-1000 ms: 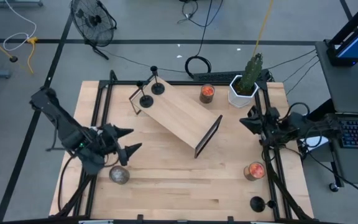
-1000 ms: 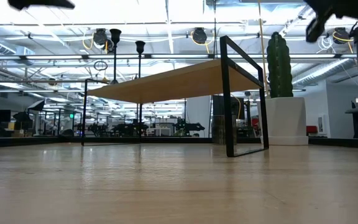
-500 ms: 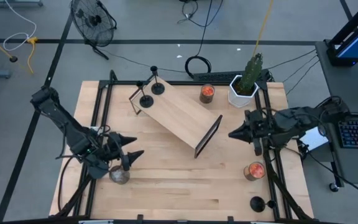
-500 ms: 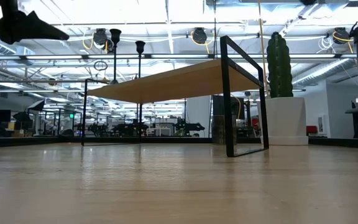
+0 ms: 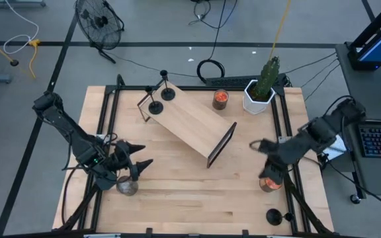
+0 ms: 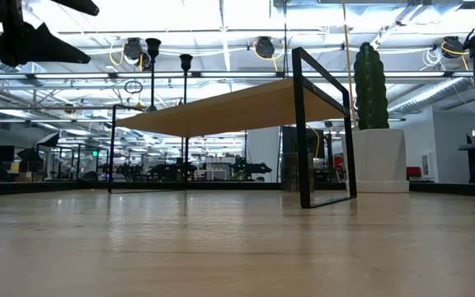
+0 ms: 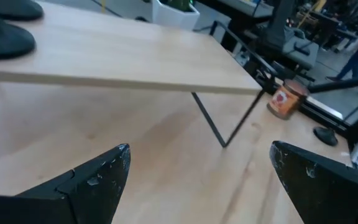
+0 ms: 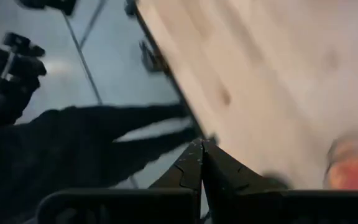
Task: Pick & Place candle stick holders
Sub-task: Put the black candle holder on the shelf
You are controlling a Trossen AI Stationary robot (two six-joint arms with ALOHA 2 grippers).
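Note:
Two black candle stick holders (image 5: 155,106) (image 5: 168,93) stand on their disc bases on the far-left end of the wooden shelf (image 5: 189,122); their stems show in the low view (image 6: 152,62) and their bases in the left wrist view (image 7: 5,40). Another holder (image 5: 273,215) sits by the table's near right corner. My left gripper (image 5: 143,157) hangs open above the table's left part, pointing toward the shelf, with nothing between its fingers (image 7: 98,180). My right gripper (image 5: 254,144) is shut and empty above the table's right part, right of the shelf.
An orange candle jar (image 5: 220,99) and a white pot with a cactus (image 5: 260,92) stand at the far edge. A second jar (image 5: 270,182) sits under my right arm. A grey round object (image 5: 127,186) lies just near of my left gripper. Black rails (image 5: 104,132) border the table.
My left gripper has sunk a little, still open. My right gripper, staying shut, has swung toward the table's near edge and rolled; its arm now slants in from the far right.

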